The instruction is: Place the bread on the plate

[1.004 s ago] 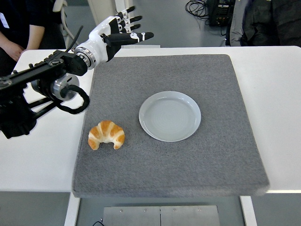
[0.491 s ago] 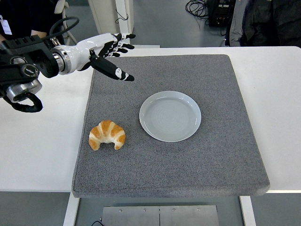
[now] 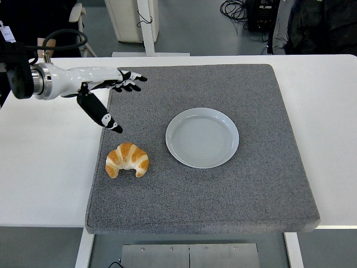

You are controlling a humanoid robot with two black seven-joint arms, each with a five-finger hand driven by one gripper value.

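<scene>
Counter [image 3: 44, 184]: white; its near edge runs along the bottom of the view, with a metal plate of the frame showing below it.
Mat [image 3: 223, 201]: grey, felt-like, covering the middle of the counter; its near edge overhangs the counter's front slightly.
Bread [image 3: 127, 159]: a golden croissant lying on the mat near its left edge, ends curling toward the near side. Nothing touches it.
Plate [image 3: 202, 137]: pale grey, round, lying flat on the mat just right of the bread and a little farther back; apart from it, with bare mat between. Nothing lies on it.
Left hand [image 3: 109, 95]: white and black, reaching in from the left edge over the mat's far-left corner. Fingers spread and released, grasping nothing. Thumb [image 3: 103, 117] points down toward the near side, its tip above and short of the bread; the other fingertips [image 3: 131, 81] point right.
Obstructions: none between the hand and the bread, nor between the bread and the plate.
Right hand: not in view.
Beyond the counter: grey floor, a white cabinet base [image 3: 134, 19], a coil of black cables [image 3: 234, 8], a dark unit [image 3: 259, 14] at top right.
Person: a dark sleeve [image 3: 17, 22] at the top left corner, behind the robot arm.
</scene>
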